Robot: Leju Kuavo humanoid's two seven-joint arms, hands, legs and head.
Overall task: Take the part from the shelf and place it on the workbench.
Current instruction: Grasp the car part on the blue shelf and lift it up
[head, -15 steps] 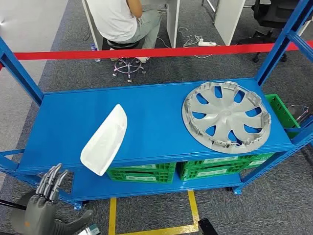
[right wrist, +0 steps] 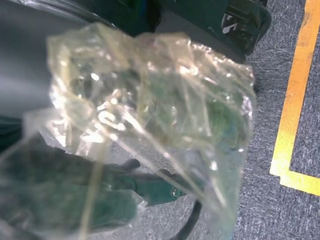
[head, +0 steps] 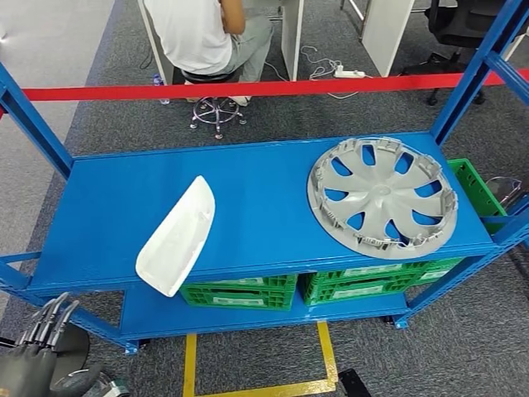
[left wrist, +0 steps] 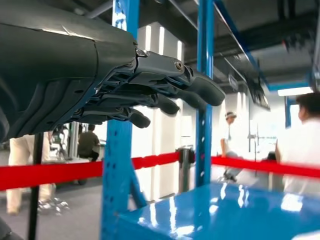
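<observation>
Two parts lie on the blue shelf (head: 262, 198) in my head view. Toward the near left sits the white part (head: 176, 237), a smooth, elongated plastic shell with rounded corners and a shallow dished face, lying at a slant with its near end jutting past the shelf's front edge. On the right lies a silver wheel cover (head: 382, 197), round and spoked, inner side up, flat on the shelf and well apart from the white part. Green crates (head: 240, 292) stand on the lower level beneath. Past the shelf a red barrier tape (head: 250, 88) runs across, and a person (head: 206, 33) sits on a stool beyond it. My left hand (head: 28, 364) is low at the near left, below the shelf's front edge, its fingers (head: 46, 318) extended and holding nothing.

From my left wrist, the left hand's fingers reach out straight and slightly spread, empty, beside a blue upright of the shelf.

From my right wrist, crumpled clear plastic film (right wrist: 151, 115) covers the lens, so I cannot tell how my right hand's fingers stand; grey carpet and a yellow floor line (right wrist: 294, 100) show at the side.
</observation>
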